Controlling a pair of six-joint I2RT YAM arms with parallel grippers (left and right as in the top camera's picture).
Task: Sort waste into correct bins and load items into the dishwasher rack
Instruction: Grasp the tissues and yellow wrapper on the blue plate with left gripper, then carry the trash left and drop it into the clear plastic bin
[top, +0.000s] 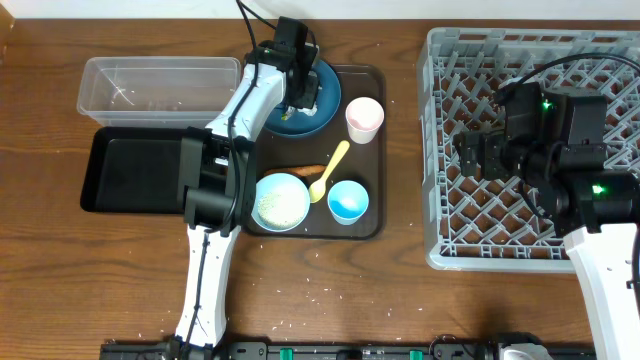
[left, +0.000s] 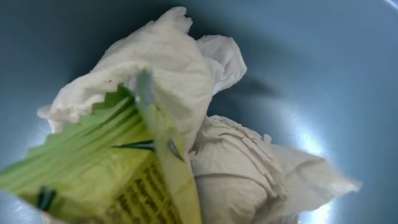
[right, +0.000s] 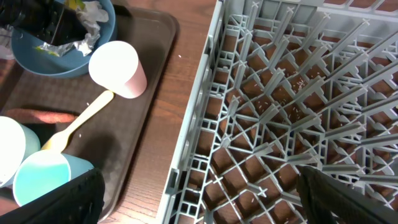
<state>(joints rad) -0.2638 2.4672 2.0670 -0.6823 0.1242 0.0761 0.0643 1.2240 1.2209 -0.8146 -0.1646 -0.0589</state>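
- Your left gripper (top: 300, 88) hovers close over the blue plate (left: 323, 62); you cannot tell whether it is parted.
- Crumpled white paper (left: 236, 174) and snack wrapper (left: 106, 168) lie there: light, soft, crushable; pinch a raised fold.
- Right gripper (right: 205, 194), jaws wide apart, hangs above the rack (right: 292, 93); light blue bowl (top: 304, 192) holds rice (top: 278, 205).

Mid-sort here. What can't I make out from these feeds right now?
- Left gripper: whether it is parted, or holds anything, is unknown. Overhead, the left arm covers its fingers. The left wrist view shows only crumpled paper and wrapper.
- Blue plate: largely covered by that arm overhead.
- Bowl contents: too small overhead, and cut off at the right wrist view's left edge.
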